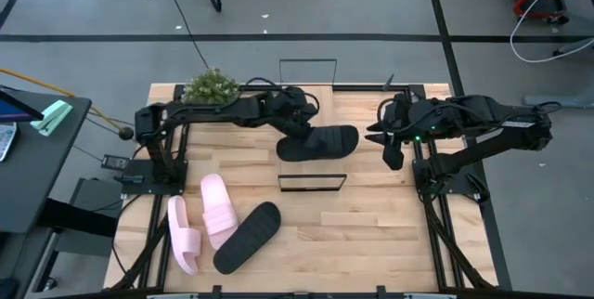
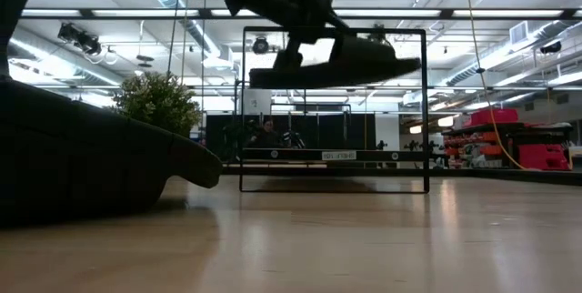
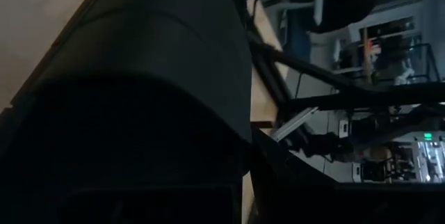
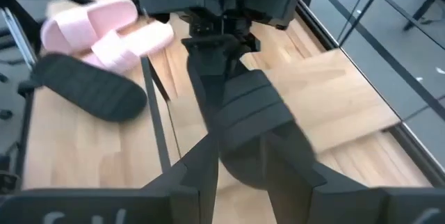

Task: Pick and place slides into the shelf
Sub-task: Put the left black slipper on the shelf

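My left gripper [image 1: 299, 130] is shut on a black slide [image 1: 320, 143] and holds it in the air over the shelf [image 1: 329, 106], between the two black wire end frames [image 1: 312, 183]. In the low view this slide [image 2: 336, 64] hangs level near the top of the wire frame [image 2: 426, 111]. A second black slide [image 1: 247, 236] and two pale pink slides [image 1: 218, 208] lie flat on the table's near left part. My right gripper [image 1: 390, 141] is open and waits just right of the shelf, facing the held slide [image 4: 243, 113]. My left gripper pinches the black slide by its strap [image 4: 208, 51], reaching in from the table's left and slanting down. The slide sticks out level toward the right, strap up, lifted clear of the shelf board. In the left wrist view the slide's body [image 3: 139, 113] hides the fingers.
A small green plant [image 1: 212, 86] stands at the table's far edge beside the left arm. The near black slide [image 2: 91, 166] fills the low view's left. Bare slatted tabletop [image 1: 371, 234] lies near and right. People sit in the room behind.
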You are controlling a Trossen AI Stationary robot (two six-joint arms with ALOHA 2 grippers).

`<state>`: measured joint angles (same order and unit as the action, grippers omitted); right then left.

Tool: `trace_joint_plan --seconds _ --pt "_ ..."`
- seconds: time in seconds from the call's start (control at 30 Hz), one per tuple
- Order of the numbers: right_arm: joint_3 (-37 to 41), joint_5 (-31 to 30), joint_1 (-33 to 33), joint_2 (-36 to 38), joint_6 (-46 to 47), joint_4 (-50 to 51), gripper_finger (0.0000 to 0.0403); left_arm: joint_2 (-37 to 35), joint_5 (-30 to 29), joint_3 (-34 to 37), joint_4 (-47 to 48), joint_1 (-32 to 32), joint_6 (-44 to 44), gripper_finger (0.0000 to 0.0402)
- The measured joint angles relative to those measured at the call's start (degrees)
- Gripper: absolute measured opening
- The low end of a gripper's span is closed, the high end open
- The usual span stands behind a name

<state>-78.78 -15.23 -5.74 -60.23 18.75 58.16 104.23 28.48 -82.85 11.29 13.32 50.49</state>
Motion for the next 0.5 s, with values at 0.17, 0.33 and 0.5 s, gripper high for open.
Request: trace_joint_plan --seconds 0.17,0.33,0.5 --pt "0.6 -0.9 0.0 0.1 -2.8 2.3 0.0114 2.5 1.6 0.0 -0.3 -0.2 -2.8 0.0013" --pt "1.3 -1.0 0.0 0.2 -4.2 2.5 0.0114 2.8 0.7 0.0 -0.5 -0.4 -3.4 0.0013" --pt "1.4 -1.0 0.0 0.2 -7.6 2.5 0.0114 2.8 -0.8 0.0 -0.9 -0.7 -3.2 0.0013"
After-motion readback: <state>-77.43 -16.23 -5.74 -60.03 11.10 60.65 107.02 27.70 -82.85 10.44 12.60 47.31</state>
